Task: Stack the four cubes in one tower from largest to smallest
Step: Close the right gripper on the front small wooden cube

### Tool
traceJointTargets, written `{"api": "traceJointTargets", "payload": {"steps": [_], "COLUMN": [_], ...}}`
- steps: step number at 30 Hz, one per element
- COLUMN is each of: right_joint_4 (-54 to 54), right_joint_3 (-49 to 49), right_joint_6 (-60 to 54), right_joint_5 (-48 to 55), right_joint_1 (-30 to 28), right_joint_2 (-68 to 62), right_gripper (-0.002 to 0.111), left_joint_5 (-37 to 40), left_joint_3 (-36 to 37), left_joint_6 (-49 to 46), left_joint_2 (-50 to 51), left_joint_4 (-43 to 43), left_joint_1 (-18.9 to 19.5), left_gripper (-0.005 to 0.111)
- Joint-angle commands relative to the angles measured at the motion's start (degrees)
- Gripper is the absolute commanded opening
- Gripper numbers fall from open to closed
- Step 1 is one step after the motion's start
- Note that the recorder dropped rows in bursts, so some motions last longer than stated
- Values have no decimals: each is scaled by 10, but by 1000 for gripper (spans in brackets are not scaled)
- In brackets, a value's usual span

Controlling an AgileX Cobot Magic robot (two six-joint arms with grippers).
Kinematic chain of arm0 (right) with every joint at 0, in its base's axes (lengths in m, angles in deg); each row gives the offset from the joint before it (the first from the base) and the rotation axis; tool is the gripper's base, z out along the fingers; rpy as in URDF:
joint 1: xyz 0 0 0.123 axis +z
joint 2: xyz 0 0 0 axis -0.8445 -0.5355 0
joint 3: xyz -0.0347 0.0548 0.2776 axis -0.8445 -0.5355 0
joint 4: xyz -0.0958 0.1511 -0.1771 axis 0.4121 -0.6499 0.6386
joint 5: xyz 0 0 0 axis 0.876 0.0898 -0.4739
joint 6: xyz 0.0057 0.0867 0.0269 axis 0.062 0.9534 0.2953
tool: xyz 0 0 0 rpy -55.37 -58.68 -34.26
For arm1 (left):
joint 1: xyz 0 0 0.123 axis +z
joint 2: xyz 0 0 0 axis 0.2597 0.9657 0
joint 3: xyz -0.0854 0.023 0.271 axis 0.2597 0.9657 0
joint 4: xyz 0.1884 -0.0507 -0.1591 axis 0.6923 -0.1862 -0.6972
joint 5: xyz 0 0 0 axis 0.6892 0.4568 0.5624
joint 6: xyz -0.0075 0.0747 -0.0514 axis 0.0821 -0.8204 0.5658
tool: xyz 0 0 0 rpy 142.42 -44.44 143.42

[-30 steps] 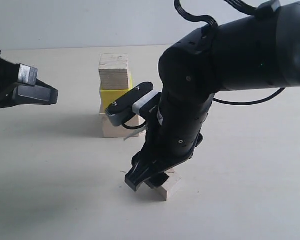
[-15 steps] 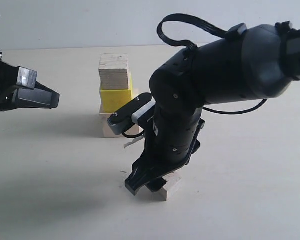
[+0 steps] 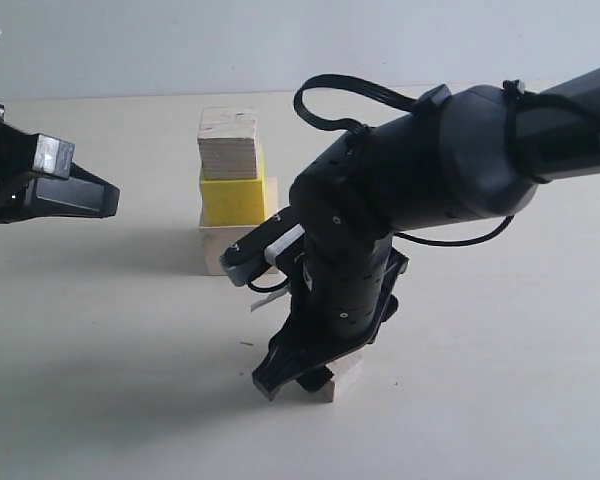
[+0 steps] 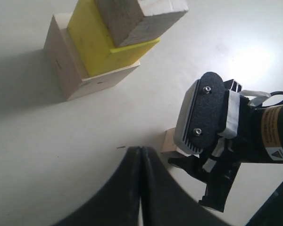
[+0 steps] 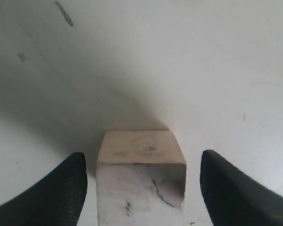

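1. The smallest cube (image 5: 141,169) is being shown lying on the table (image 3: 500,400), well apart from the stack and on the camera's side of it; it is being straddled by the right gripper (image 3: 298,372), which is pointing down at it.
2. The right jaws are being held spread; one fingertip (image 5: 73,188) is being seen on either side of the cube, with a bare gap on each side, so nothing is being pinched yet.
3. The cube is being presented centred between the fingers, flat faces turned toward them; no long axis is being offered, so a plain closing is being judged sufficient.
4. The stack is being made up of the large pale cube (image 3: 220,252), the yellow cube (image 3: 230,200) and the plywood cube (image 3: 228,145); its top is being left bare.
5. The left gripper (image 3: 105,195) is being held off to the left of the stack, jaws pressed together and empty; the right arm is being judged far nearer.
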Motion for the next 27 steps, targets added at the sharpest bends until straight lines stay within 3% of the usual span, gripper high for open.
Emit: {"api": "traceJointTargets", "payload": {"steps": [1,24,27], "right_joint_4": [9,9,9], "right_joint_3": [-1,-1,-1], "right_joint_6": [6,6,6], "right_joint_5": [-12,-17,-17], "right_joint_1": [1,1,1], "right_joint_2": [0,-17,-17], "right_gripper": [64,62,55], "left_joint_5": [3,4,4], "left_joint_3": [1,1,1], "left_joint_6": [-2,-1,-6], "left_joint_2": [-5,-5,-5], "left_joint_4": [-3,-5,-5], "left_joint_1": [1,1,1], "left_gripper": [0,0,0]}}
